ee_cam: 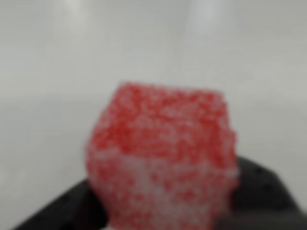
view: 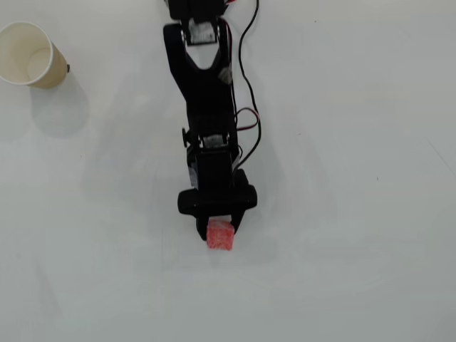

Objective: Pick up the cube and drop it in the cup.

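In the overhead view the black arm reaches down from the top centre, and my gripper [view: 218, 229] sits at the middle of the table. The small red speckled cube [view: 221, 236] is between its two fingers, which press against its sides. The wrist view is blurred; the cube [ee_cam: 160, 167] fills its centre, very close, with black fingers [ee_cam: 261, 189] showing low on both sides. The cream paper cup [view: 28, 54] stands upright at the far top left, with its white inside showing, well away from the gripper.
The white table [view: 356, 214] stretches around the arm on all sides. Black and red cables [view: 249, 85] hang along the right of the arm. The cup casts a soft shadow [view: 60, 107] below itself.
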Action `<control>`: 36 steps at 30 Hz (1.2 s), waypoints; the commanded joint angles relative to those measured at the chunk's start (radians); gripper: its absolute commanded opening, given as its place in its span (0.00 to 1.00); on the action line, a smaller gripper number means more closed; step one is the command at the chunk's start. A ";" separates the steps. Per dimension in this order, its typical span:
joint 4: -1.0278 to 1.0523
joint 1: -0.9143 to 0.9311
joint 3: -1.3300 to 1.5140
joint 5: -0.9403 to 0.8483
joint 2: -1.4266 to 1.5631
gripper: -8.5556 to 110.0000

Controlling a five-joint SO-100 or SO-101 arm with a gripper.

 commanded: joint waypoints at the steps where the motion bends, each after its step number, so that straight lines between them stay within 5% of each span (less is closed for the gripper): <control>1: -0.038 -0.008 0.063 0.009 0.334 0.18; 20: -0.060 0.127 0.663 0.005 1.167 0.18; 36: -0.051 0.417 0.839 0.000 1.468 0.16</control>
